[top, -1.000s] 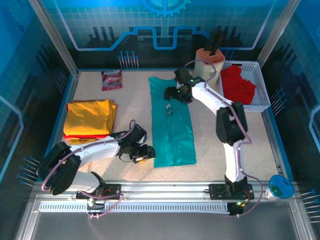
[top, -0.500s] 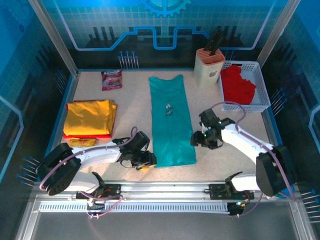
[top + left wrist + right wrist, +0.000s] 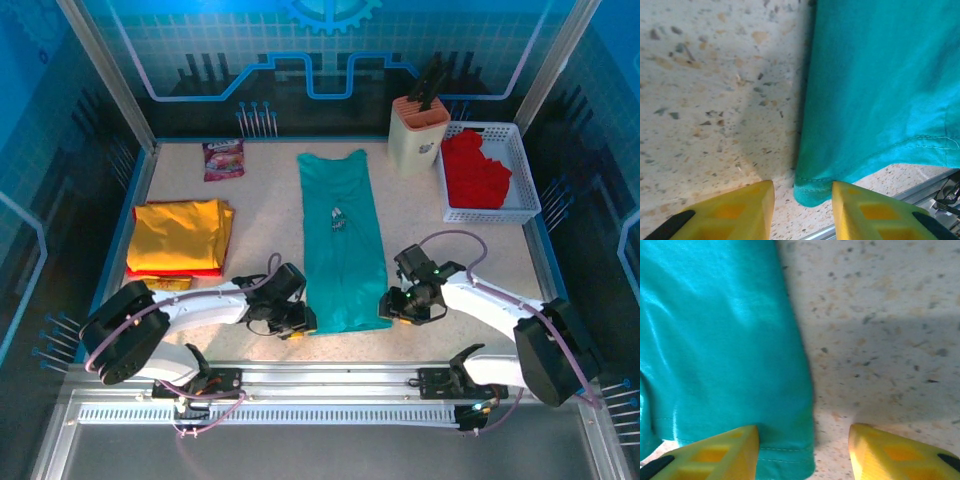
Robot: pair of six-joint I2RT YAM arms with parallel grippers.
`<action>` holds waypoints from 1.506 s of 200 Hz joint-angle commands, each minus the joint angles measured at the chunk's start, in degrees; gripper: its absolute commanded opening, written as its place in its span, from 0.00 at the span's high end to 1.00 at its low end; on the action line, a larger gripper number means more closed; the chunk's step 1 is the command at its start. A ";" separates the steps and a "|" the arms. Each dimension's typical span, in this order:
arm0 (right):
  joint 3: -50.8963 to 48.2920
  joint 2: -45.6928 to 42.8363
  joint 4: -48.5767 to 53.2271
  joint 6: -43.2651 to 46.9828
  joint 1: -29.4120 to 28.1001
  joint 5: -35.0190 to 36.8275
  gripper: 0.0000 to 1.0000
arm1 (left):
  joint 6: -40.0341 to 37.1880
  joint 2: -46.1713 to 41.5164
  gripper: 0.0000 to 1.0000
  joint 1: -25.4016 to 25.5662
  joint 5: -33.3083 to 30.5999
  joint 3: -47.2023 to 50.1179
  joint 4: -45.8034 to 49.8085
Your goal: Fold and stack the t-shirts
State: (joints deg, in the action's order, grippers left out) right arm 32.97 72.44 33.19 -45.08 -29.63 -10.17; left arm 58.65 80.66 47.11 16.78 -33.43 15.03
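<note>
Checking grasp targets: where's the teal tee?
Top view: the teal t-shirt lies flat at table centre, between the yellow t-shirt on the left and the white basket on the right, the left gripper and right gripper at its near corners.

Bare table point(image 3: 260, 215) gives open lanes on both sides of the teal t-shirt point(image 3: 343, 240). Far right is blocked by knife block point(image 3: 418, 135) and white basket point(image 3: 490, 212). Folded yellow-and-red stack point(image 3: 180, 235) fills left edge, snack packet point(image 3: 222, 158) behind it.

Blue-tinted overhead light, bright & even; wrist cams w/ soft shadows, right one slightly blurry.
</note>
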 commanded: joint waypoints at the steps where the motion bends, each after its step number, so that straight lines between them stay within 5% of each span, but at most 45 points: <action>1: 0.41 1.02 -2.20 -3.55 -1.76 -0.69 0.50 | 1.14 1.44 0.64 0.81 0.10 -1.42 -2.38; 160: 1.59 4.22 -1.98 -4.60 -6.47 1.76 0.65 | -2.03 7.40 0.82 0.81 -1.53 -5.02 -1.89; 221: 3.36 5.00 -0.53 -3.70 -7.41 2.97 0.76 | -3.27 8.44 0.84 0.79 -2.15 -6.77 -0.78; 270: 2.32 3.35 0.98 -4.00 -7.55 3.94 0.93 | -4.42 8.08 1.00 0.82 -2.05 -7.70 2.05; 301: 0.57 -0.26 2.69 -5.49 -9.19 4.43 1.00 | -3.85 4.57 1.00 1.29 -2.60 -5.45 4.06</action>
State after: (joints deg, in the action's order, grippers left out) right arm 35.09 75.44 32.80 -49.10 -36.80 -6.35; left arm 55.37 87.92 47.62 16.10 -39.92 16.82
